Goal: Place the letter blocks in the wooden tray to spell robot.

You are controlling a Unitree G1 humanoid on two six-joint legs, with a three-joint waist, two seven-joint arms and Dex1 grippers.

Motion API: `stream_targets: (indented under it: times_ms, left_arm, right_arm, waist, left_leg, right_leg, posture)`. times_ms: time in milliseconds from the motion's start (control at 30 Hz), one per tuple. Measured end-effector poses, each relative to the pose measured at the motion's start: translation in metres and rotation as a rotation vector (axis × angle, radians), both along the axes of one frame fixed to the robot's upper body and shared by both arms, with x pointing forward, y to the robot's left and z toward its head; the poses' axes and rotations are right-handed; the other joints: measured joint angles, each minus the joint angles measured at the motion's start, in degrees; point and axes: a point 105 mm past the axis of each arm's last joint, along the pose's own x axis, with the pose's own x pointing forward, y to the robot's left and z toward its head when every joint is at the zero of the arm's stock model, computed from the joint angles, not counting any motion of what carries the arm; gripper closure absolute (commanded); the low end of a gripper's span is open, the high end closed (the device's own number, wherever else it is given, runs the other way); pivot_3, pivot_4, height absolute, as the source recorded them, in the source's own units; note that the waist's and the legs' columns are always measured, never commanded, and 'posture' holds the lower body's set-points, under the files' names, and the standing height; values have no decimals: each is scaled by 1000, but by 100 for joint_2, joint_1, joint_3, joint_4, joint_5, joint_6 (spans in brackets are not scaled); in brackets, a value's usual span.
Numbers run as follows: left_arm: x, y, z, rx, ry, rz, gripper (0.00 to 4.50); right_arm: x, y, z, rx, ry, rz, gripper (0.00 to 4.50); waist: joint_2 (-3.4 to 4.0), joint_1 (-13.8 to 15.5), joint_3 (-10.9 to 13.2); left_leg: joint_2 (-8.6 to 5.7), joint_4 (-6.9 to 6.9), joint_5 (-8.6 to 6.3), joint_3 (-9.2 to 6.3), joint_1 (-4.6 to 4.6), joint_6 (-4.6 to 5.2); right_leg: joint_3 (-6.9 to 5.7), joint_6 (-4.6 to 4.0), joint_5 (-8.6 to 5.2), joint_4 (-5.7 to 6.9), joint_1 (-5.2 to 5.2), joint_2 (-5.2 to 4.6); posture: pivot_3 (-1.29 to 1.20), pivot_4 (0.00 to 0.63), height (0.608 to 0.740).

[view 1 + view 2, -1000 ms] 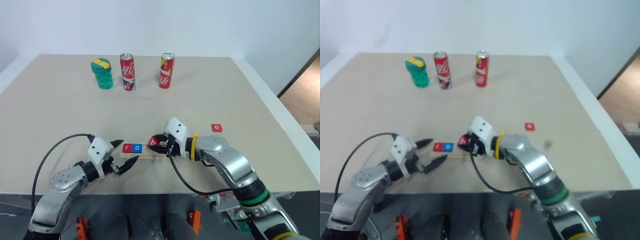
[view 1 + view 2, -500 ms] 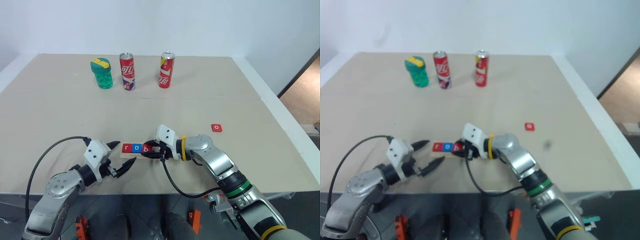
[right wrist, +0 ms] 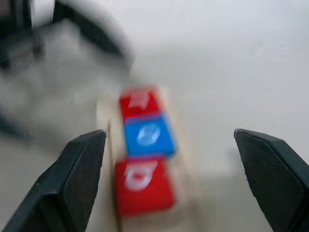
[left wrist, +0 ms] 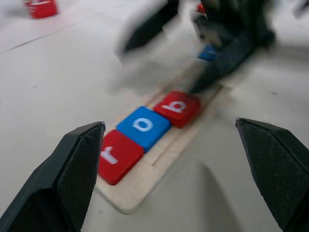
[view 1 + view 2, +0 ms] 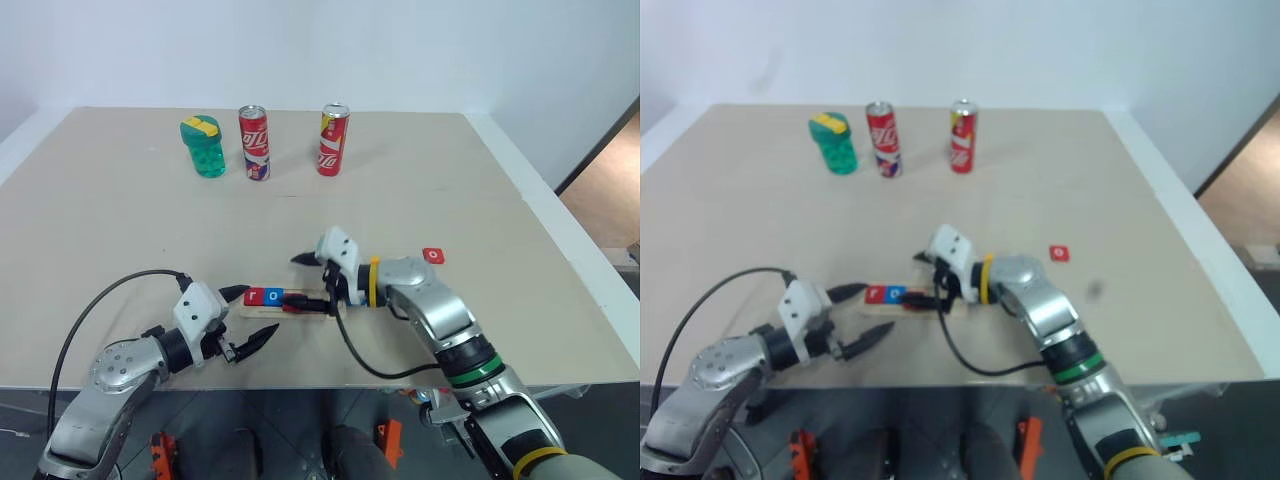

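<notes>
The wooden tray [image 4: 145, 181] lies near the front edge of the table [image 5: 120, 220], and three letter blocks sit in its slot side by side: a red r [image 4: 118, 155], a blue o [image 4: 143, 126] and a red b [image 4: 177, 107]. Just over the tray's free end hangs the right gripper [image 5: 306, 282], its fingers spread wide and holding nothing. At the tray's other end the left gripper [image 5: 250, 318] is also parted and empty. Another red tile [image 5: 433, 256] lies well off beyond the right gripper. Far behind the tray stand two red soda cans [image 5: 254, 143] and a green container [image 5: 204, 147].
</notes>
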Motion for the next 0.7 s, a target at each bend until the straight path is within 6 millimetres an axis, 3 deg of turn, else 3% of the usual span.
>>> stream_targets:
  times_ms: [33,100,267,433,700]
  left_arm:
    - [-5,-1,0,25,2,-57,0]
    - [-8,-3,0,18,19,-96,0]
    - [-17,-5,0,-10,112,-193,0]
    - [-18,-2,-2,5,151,-222,0]
    - [-16,2,-3,10,156,-205,0]
  right_arm:
    - [-4,-9,17,34,-21,-6,574]
    - [-13,-16,21,34,-15,4,1132]
    - [-52,-14,-24,-27,193,88,2851]
    - [-53,0,-28,-43,202,95,4462]
    - [-46,6,-43,-103,186,79,4462]
  waist:
    - [0,0,0]
    - [-1,12,-1]
    - [1,-29,1]
    - [3,-61,2]
    - [1,-52,1]
  left_leg:
    - [-1,-1,0,0,0,0]
    - [-1,-5,-1,-3,-1,-1]
    - [1,-7,-6,2,0,-6]
    - [15,-2,-2,-1,5,-2]
    - [7,-1,-2,6,1,-6]
  right_leg:
    - [0,-1,-3,0,0,-1]
    - [-4,-1,-11,-1,2,-6]
    - [-2,-4,-17,1,-4,-5]
    - [-6,-34,-10,2,-5,13]
    - [-1,-24,-16,0,-5,0]
  posture:
    - [0,150,740]
    - [0,150,740]
    - [0,150,740]
    - [0,150,740]
    - [0,150,740]
